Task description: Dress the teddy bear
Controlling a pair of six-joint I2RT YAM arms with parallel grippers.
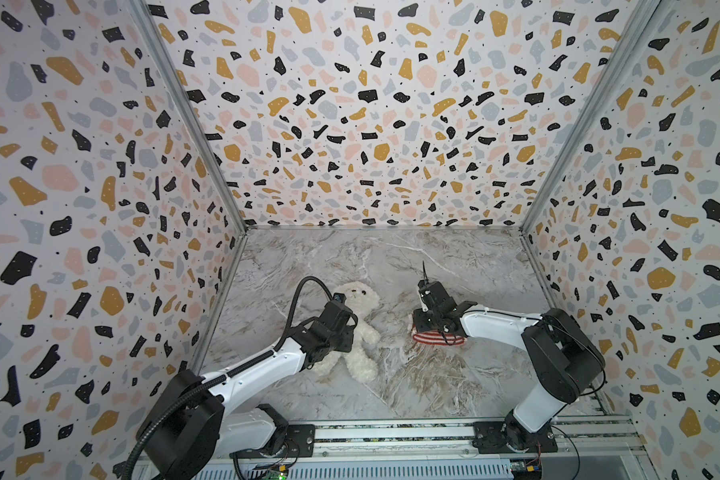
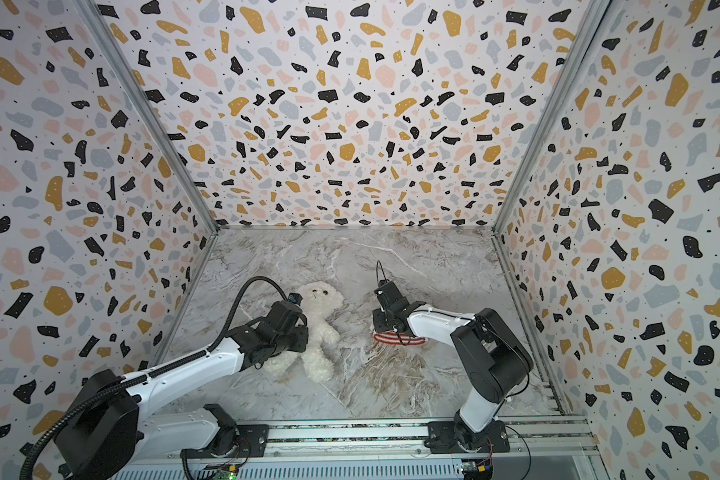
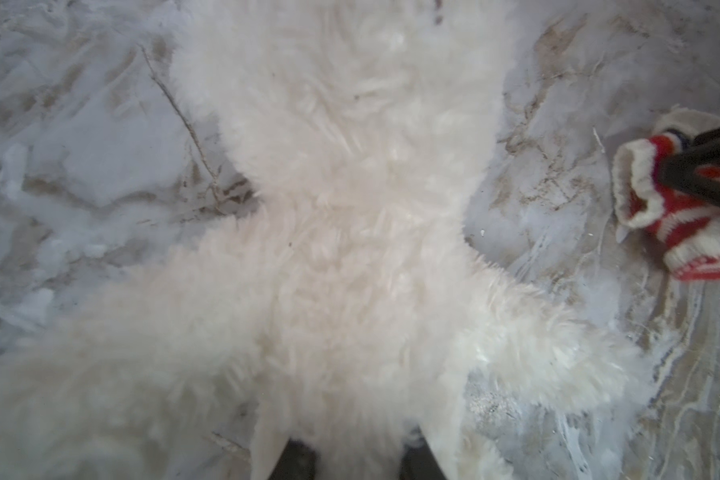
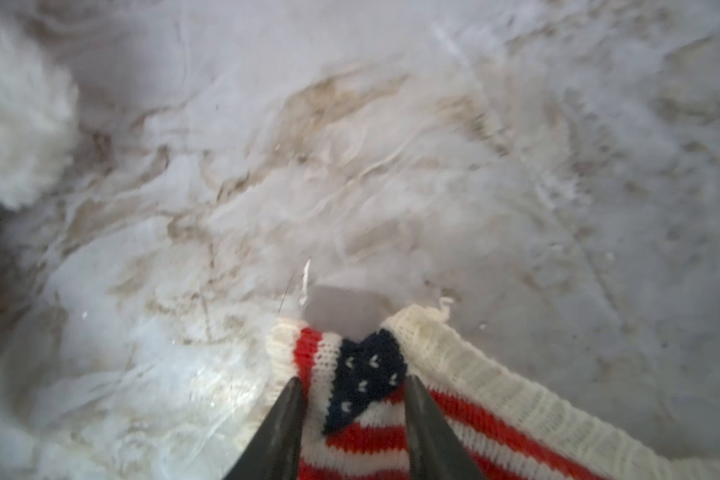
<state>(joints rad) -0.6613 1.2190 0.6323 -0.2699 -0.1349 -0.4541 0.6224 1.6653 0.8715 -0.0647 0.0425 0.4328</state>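
My left fingers (image 3: 300,459) pinch fur on the teddy bear (image 1: 366,332), which lies face-up on the tabletop (image 1: 391,257), head toward 12 o'clock. My right fingers (image 4: 283,432) are open over the striped knit sweater (image 1: 437,338) at its 3 o'clock. If I catch both layers, the opening may stay shut. No readable writing anywhere.

A bare strip of tabletop (image 1: 393,266) is left between the teddy bear (image 1: 364,332) and the striped knit top (image 1: 435,339), which lie apart. The far half is open; the sides are closed off by patterned walls (image 1: 624,232).
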